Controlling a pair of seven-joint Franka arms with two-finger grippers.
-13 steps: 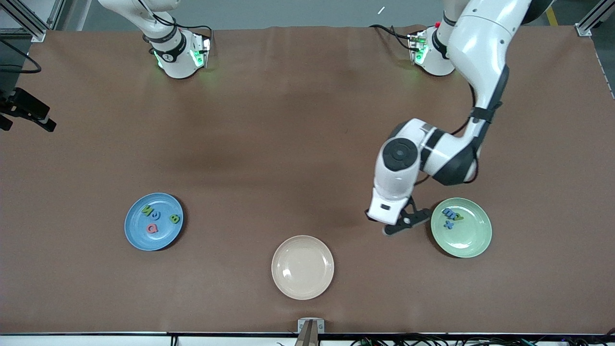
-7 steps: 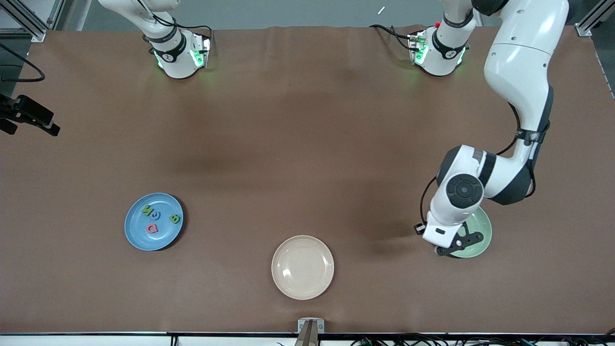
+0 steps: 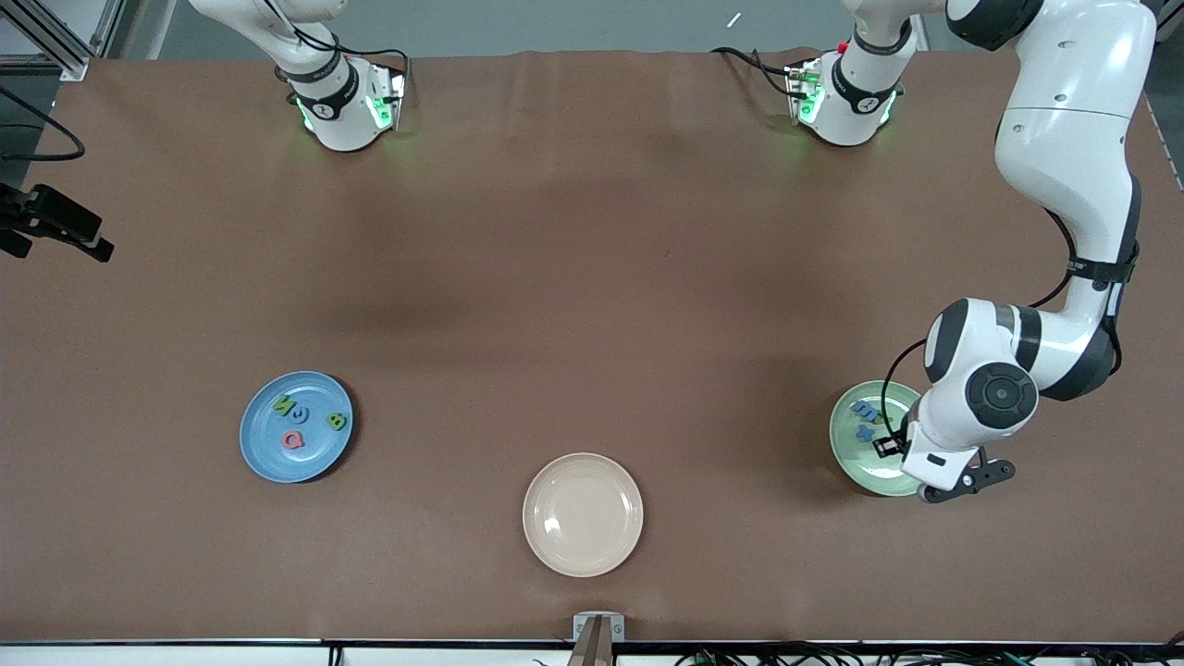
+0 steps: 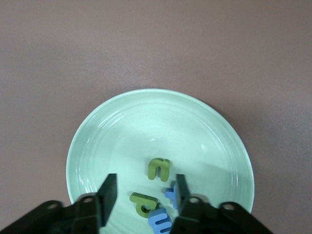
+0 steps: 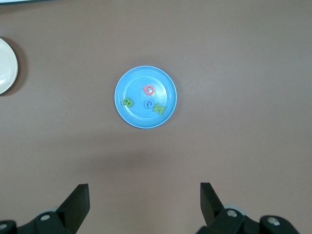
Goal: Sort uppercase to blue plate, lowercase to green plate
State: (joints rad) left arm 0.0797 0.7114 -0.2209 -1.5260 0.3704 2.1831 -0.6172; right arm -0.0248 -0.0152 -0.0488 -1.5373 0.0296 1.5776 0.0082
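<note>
Left end effector [image 4: 144, 195] hangs released over the green plate [image 4: 97, 141], all lowercase [image 4: 158, 169] inside. Lift straight up. Right end effector [image 5: 144, 204] waits, released.

The scene is lit evenly and brightly from overhead. Soft, diffuse shadows are cast on the brown table [image 3: 592, 277], darkest beside the green plate [image 3: 856, 462] under the left arm. Small glare spots are seen on the cream plate [image 3: 583, 514] and faint sheen on the green plate's rings in the left wrist view. Green glow is spread around both arm bases. All views are sharp, with no edge distortion noticed.
</note>
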